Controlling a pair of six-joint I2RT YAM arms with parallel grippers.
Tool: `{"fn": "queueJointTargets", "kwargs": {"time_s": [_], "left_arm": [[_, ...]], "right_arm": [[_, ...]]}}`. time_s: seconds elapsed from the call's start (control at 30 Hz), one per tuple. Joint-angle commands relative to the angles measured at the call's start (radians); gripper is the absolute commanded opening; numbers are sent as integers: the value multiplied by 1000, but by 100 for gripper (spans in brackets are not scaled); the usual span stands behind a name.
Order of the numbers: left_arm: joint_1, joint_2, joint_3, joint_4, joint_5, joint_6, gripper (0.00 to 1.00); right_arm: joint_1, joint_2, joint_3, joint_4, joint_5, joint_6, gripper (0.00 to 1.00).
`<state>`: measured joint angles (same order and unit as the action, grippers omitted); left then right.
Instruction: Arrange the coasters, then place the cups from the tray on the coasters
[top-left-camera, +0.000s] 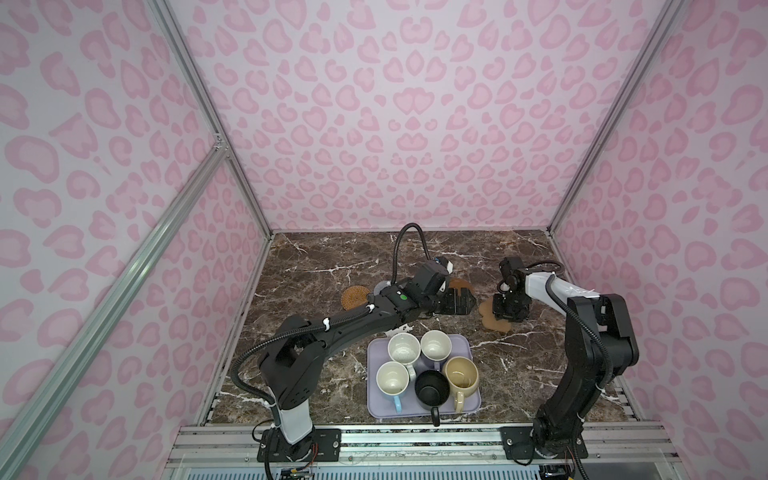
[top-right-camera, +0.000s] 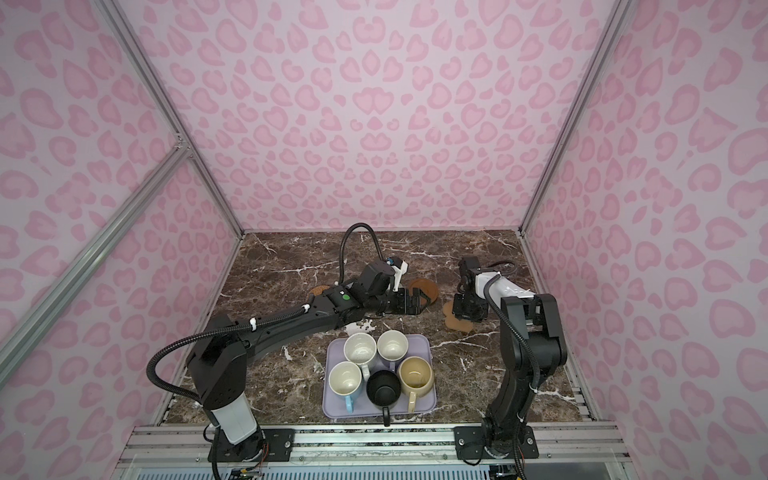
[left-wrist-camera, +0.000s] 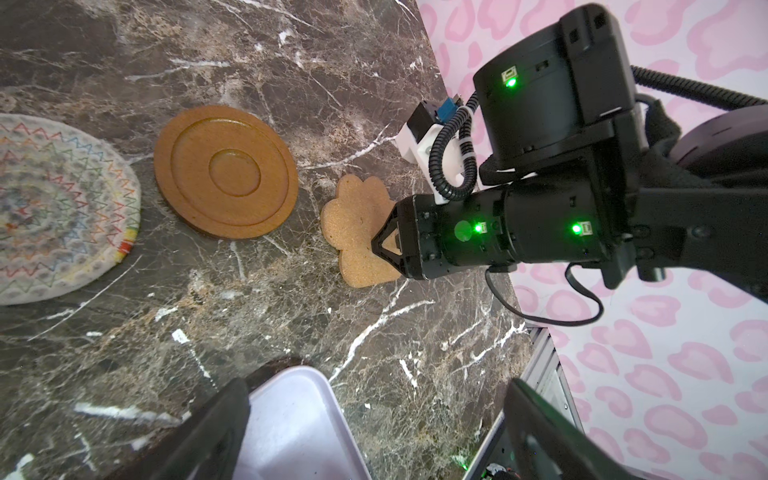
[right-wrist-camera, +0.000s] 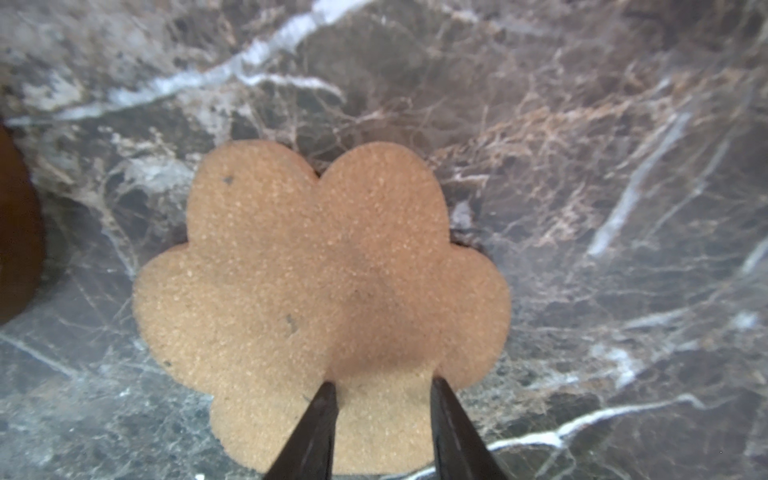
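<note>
The tan paw-shaped coaster (right-wrist-camera: 316, 282) lies flat on the marble at the right (top-left-camera: 492, 322). My right gripper (right-wrist-camera: 382, 386) points down on it, both tips resting on its top with a narrow gap between them. My left gripper (top-left-camera: 463, 301) hovers wide open just in front of the brown wooden dish coaster (top-left-camera: 460, 284), holding nothing. The cream woven coaster (left-wrist-camera: 54, 208) lies beside that dish. The orange-tan woven coaster (top-left-camera: 355, 297) sits farther left, and the grey-blue one (top-left-camera: 380, 286) peeks out behind the left arm. Five mugs stand on the lavender tray (top-left-camera: 374, 409): white (top-left-camera: 404, 348), lavender (top-left-camera: 435, 345), light blue (top-left-camera: 392, 380), black (top-left-camera: 432, 388), beige (top-left-camera: 460, 374).
The left arm (top-left-camera: 353, 328) stretches low across the table's middle, just behind the tray. Pink patterned walls with metal frame posts close in the back and both sides. A metal rail (top-left-camera: 415, 440) runs along the front edge.
</note>
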<state>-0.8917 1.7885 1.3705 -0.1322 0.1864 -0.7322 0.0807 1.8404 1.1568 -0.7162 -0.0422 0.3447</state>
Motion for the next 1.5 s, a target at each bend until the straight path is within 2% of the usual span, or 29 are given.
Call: {"fn": "queueJointTargets", "kwargs": {"time_s": [0.0, 0.5, 0.77, 0.93, 1.2, 1.47], "left_arm": [[2, 9, 10, 16, 2, 4, 97], [4, 0, -2, 23, -2, -2, 97], [3, -49, -54, 51, -2, -19, 97], [2, -51, -65, 66, 5, -28, 97], [0, -53, -74, 76, 9, -32, 97], [0, -57, -85, 81, 7, -33, 97]], "right_arm": [[-7, 31, -12, 246, 77, 0, 38], [8, -71, -48, 231, 107, 5, 45], [79, -276, -248, 182, 115, 82, 49], [121, -345, -315, 172, 124, 99, 54], [149, -306, -360, 211, 97, 123, 50], [143, -244, -328, 233, 128, 119, 50]]}}
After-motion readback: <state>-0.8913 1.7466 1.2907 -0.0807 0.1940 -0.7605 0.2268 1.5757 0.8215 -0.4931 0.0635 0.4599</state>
